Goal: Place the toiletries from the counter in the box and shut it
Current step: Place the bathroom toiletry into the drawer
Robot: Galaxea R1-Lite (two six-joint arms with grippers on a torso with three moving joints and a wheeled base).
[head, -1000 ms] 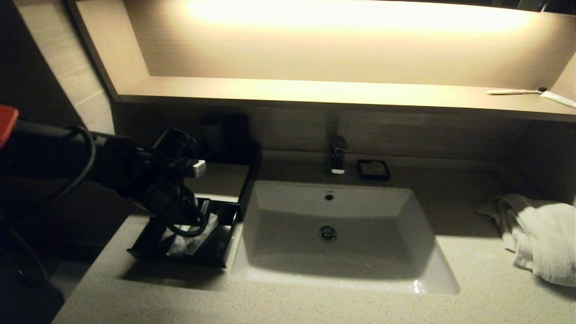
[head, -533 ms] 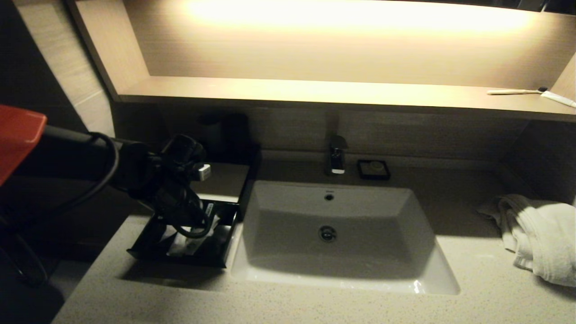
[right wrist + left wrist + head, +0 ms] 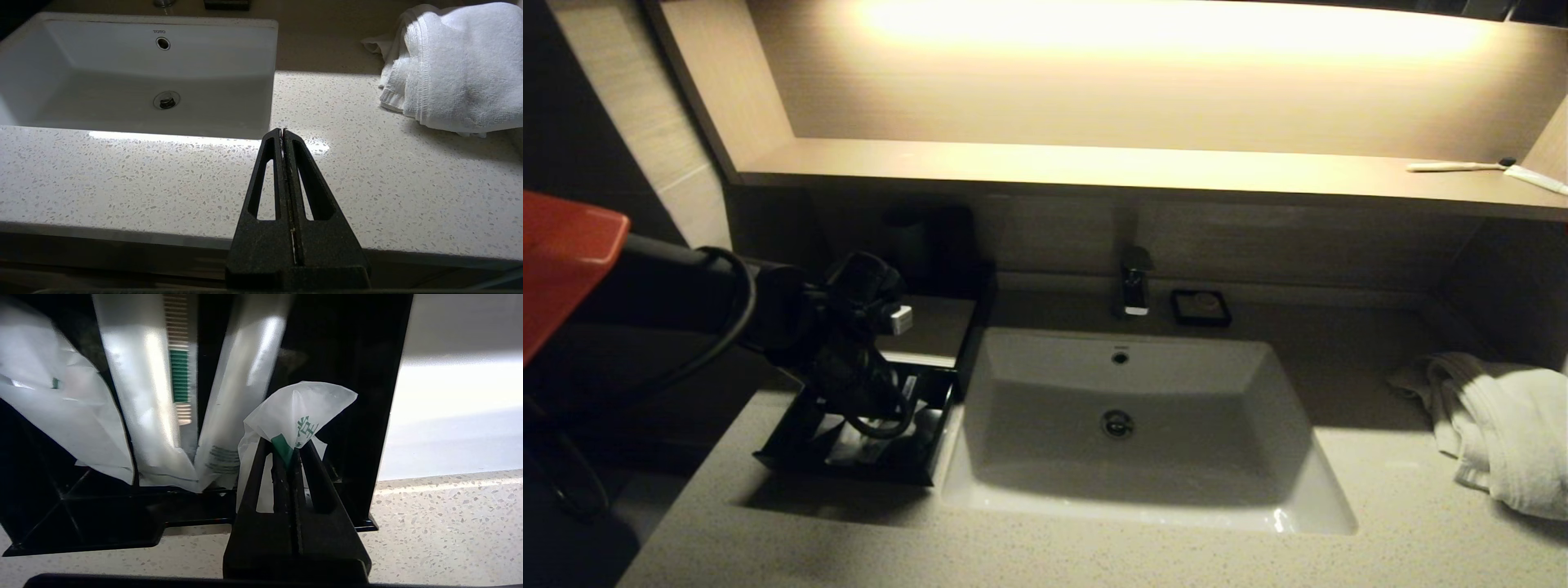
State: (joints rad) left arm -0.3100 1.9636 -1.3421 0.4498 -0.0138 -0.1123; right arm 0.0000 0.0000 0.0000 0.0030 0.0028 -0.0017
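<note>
White sachet [image 3: 296, 418] with green print, pinched in the left end effector [image 3: 287, 451], fingers clamped on it. It hangs over the open drawer [image 3: 81, 522] of the black box [image 3: 931, 327], just left of the sink [image 3: 1127, 425]. More toiletries lie in the drawer: wrapped toothbrush [image 3: 179, 375], tube [image 3: 241, 388], another sachet [image 3: 53, 404]. Right end effector [image 3: 282, 134] hovers, fingers together, over the speckled worktop [image 3: 122, 175] in front of the sink. White towel [image 3: 1503, 425] right of the sink.
</note>
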